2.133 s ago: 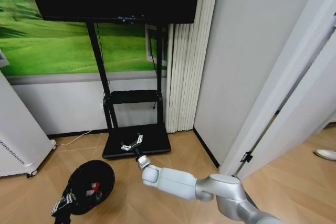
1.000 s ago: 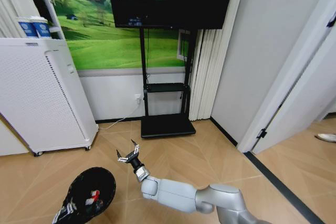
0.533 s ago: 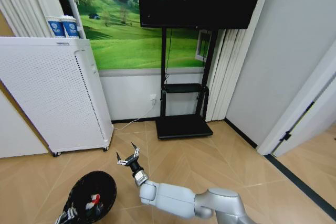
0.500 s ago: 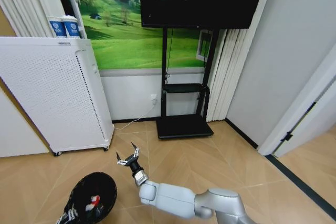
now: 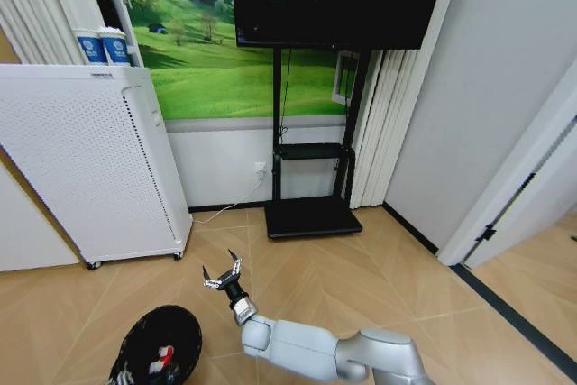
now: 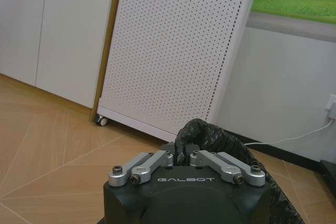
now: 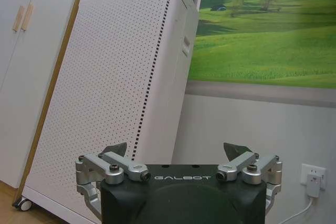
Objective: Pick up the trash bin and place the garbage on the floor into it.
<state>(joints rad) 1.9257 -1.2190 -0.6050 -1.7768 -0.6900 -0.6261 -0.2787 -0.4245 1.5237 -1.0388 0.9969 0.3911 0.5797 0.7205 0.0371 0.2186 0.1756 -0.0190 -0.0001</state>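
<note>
The trash bin is already lifted: in the left wrist view the left pincer is seen with its fingers drawn together on the bin's black, bag-lined rim, a fold of the liner being pinched between the tips. The first half of the task is therefore judged done.

In the head view the bin is seen at the lower left of the frame, tilted with its mouth toward the camera. Inside it a red-and-white wrapper piece is visible, so at least part of the garbage is judged to be collected. Whether the other wrapper and the bottle are also inside cannot be told; the bin's interior is dark and partly cut off by the frame edge. No loose garbage is noted on the wooden floor that is in view.

The right pincer is held out low over the floor ahead of the robot, its fingers spread apart and holding nothing, as is confirmed in the right wrist view. It is located to the right of the bin and slightly beyond it, apart from the rim, not touching it. It is pointed toward the white perforated cabinet, on which blue-and-white paper cups are standing.

Remaining work, as judged: any garbage not yet collected is to be found and dropped into the bin.
</note>
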